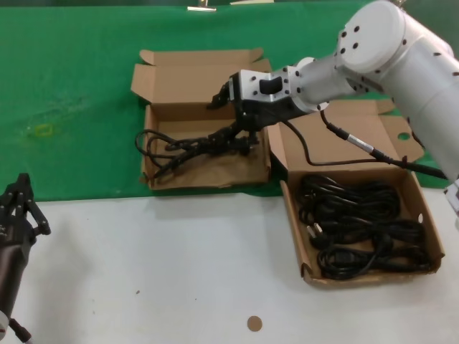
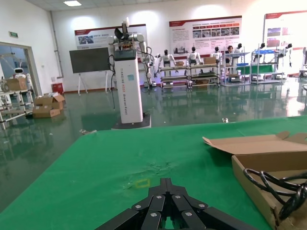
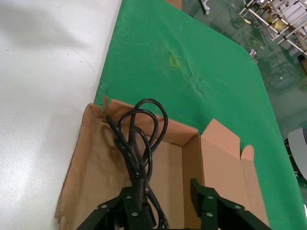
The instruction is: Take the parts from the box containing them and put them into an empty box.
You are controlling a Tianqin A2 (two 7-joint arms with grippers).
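Note:
The empty box (image 1: 159, 180), with its ragged rim, lies on the green mat and now has one black cord (image 1: 185, 147) inside, looped toward its left wall. My right gripper (image 1: 231, 137) hangs low over that box and is open. In the right wrist view the cord (image 3: 142, 139) runs along one finger (image 3: 132, 207), the other finger (image 3: 203, 197) stands well apart, and the gripper's (image 3: 167, 199) gap shows bare cardboard (image 3: 91, 163). The box containing them (image 1: 429, 236) sits to the right with several coiled cords (image 1: 355, 226). My left gripper (image 1: 21, 204) is parked shut at the near left (image 2: 166, 183).
Both boxes have raised lid flaps (image 1: 193, 79) at the back. A green mat (image 1: 64, 93) with a small yellow mark (image 1: 43, 130) covers the far half; the near half is white table (image 1: 165, 272) with a small brown disc (image 1: 254, 323).

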